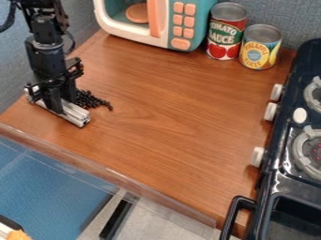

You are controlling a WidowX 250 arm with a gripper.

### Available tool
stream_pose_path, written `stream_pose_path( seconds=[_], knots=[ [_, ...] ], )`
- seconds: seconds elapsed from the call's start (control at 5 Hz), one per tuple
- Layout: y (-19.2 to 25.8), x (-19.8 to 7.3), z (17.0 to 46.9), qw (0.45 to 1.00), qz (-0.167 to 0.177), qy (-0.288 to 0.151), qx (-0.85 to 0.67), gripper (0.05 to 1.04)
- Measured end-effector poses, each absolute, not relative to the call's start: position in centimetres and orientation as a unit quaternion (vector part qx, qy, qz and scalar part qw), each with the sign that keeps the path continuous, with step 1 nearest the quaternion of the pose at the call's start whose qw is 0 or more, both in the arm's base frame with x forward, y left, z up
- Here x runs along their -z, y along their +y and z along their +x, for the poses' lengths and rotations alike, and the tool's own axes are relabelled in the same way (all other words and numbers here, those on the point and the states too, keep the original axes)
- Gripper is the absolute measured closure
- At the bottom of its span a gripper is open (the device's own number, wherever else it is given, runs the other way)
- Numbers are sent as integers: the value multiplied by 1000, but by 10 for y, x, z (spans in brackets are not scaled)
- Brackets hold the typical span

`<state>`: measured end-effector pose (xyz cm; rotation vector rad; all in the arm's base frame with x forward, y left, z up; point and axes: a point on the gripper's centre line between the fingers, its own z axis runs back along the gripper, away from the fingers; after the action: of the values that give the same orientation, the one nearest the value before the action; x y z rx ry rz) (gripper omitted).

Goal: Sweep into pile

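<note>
At the left of the counter, the gripper [57,104] hangs low, shut on a silvery metal bar [76,114] that lies along the wood, its near end pointing toward the lower right. Small dark beads [89,99] are gathered just to the right of the gripper, close behind the bar, with a thin tail of them trailing rightward. Part of the beads is hidden behind the gripper.
A toy microwave [164,21] stands at the back, beside a red can [226,33] and a yellow can [260,47]. The toy stove [282,171] lines the right side. The wooden counter [169,122] has a clear plastic-edged front.
</note>
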<state>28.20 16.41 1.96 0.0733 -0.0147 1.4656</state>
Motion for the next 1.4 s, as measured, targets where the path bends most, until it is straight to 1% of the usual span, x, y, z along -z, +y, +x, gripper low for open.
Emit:
stream_pose_path(
  seconds=[0.4,0.8,1.4],
  knots=[
    [166,-20,292,734,28,-6,-679,738],
    [158,-20,298,736,21,-4,-677,738],
    [145,-23,313,743,12,-16,-669,738]
  ],
)
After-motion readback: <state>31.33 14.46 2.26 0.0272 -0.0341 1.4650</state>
